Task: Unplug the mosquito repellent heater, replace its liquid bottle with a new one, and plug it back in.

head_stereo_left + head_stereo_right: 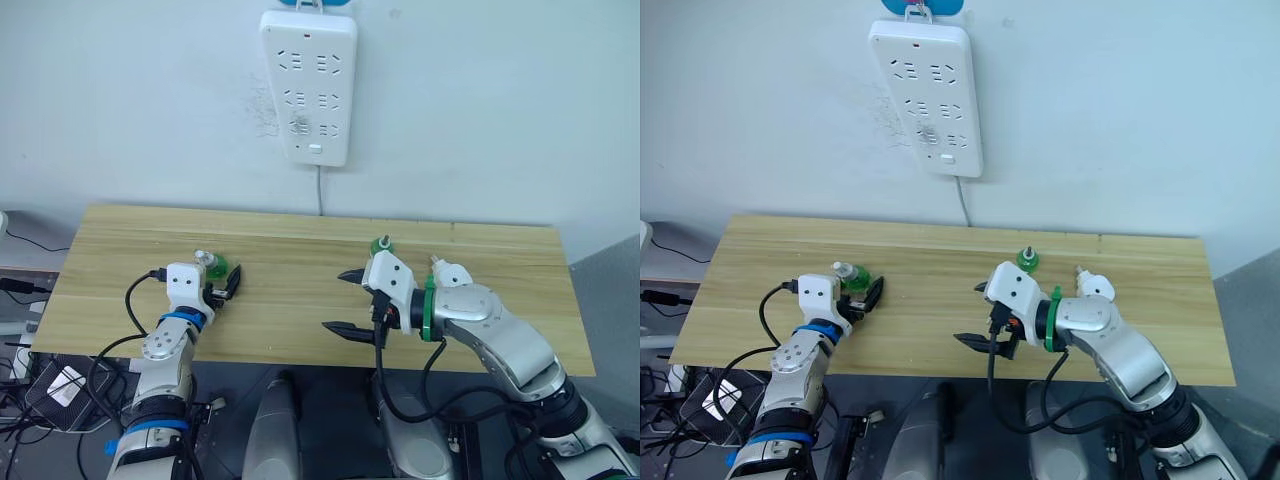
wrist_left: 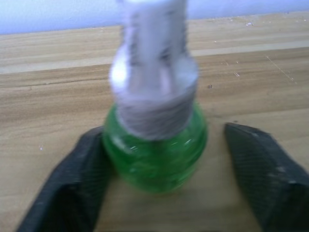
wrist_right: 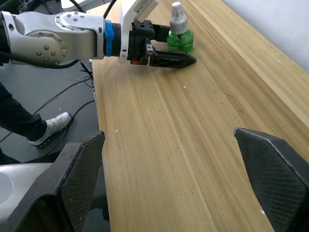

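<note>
Bottle stands upright on the table, between the left gripper's parted fingers, one pad touching. Right gripper hovers wide apart. Heater sits behind the right wrist. Best centre, then squeeze low on the green belly.

The little round plastic bottle is see-through green with a grey-white screw top. The long wooden table is light yellow-brown with thin stripes. The flat plastic power strip is white on a pale wall. The gripper fingers are black.
</note>
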Action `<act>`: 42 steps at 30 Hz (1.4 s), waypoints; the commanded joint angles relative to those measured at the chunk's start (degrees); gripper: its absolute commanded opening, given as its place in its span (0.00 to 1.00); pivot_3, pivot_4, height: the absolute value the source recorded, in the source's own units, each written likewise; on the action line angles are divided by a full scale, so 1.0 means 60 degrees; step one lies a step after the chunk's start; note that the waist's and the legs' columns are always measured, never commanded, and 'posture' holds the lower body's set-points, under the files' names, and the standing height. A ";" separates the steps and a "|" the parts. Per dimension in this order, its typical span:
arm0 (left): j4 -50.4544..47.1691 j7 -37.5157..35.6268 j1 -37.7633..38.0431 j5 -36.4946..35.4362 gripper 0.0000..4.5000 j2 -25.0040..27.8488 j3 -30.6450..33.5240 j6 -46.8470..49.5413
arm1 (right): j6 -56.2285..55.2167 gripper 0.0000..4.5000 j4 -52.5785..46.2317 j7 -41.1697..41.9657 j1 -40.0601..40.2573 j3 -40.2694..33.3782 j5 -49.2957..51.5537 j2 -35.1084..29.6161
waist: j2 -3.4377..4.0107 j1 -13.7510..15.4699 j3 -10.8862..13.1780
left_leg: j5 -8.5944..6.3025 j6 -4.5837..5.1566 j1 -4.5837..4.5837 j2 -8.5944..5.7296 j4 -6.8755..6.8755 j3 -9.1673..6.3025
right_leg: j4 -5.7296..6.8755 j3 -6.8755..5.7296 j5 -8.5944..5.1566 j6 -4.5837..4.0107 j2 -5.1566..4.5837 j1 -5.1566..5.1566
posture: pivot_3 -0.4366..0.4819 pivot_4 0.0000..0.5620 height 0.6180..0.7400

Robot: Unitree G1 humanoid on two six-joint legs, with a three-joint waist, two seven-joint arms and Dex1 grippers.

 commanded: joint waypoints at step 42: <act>-0.5356 -0.8058 -0.2838 -0.1460 0.48 0.2357 -0.3948 0.5167 | -0.0200 0.55 0.0000 -0.1473 -0.1031 -0.0502 0.0166 0.1070 | -0.0067 -0.1248 -0.1760 | 0.0035 -0.0056 -0.0154 -0.0031 0.0022 -0.0125 | 0.0085 -0.0108 0.0043 -0.0047 -0.0009 -0.0112 | 0.23 0.19 1.00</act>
